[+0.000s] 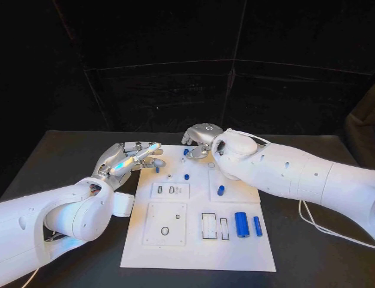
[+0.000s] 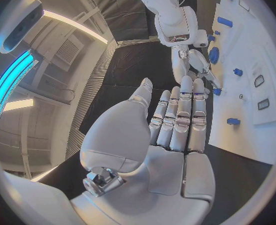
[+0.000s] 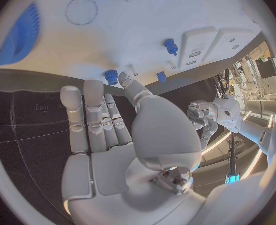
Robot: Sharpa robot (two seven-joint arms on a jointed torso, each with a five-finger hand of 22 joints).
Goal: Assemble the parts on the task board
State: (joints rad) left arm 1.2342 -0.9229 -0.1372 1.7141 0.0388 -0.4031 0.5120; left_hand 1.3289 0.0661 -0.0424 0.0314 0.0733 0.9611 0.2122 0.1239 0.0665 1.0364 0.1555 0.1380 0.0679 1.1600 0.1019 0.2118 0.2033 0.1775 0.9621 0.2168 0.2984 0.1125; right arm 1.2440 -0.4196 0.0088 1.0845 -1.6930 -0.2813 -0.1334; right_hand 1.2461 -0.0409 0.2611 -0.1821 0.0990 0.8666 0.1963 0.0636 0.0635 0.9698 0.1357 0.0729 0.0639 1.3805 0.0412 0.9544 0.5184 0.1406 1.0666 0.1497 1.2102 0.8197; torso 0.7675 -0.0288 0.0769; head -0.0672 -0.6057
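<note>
The white rectangular task board [image 1: 196,252] lies at the middle of the black table [image 1: 57,156], long side running away from the robot. On the board's near end two blue cylindrical parts [image 1: 242,224] lie side by side, just beside two empty rectangular slots [image 1: 209,225], probably staged for insertion there. A small blue peg [image 1: 221,191] lies near the board's centre, and another blue peg [image 1: 186,177] stands further up.

At the board's far end, the right hand [image 1: 203,139] hangs over the far edge. The right wrist view shows its fingers [image 3: 94,120] extended and close together, holding nothing; a blue toothed gear [image 3: 19,35] lies flat on the board near them.

The left hand [image 1: 134,159] sits at the board's far left corner, fingers [image 2: 184,110] straight and together, empty. They do not touch the board.

Judgement: both hands appear positioned to start work on the far-end parts; assembly is largely undone.
</note>
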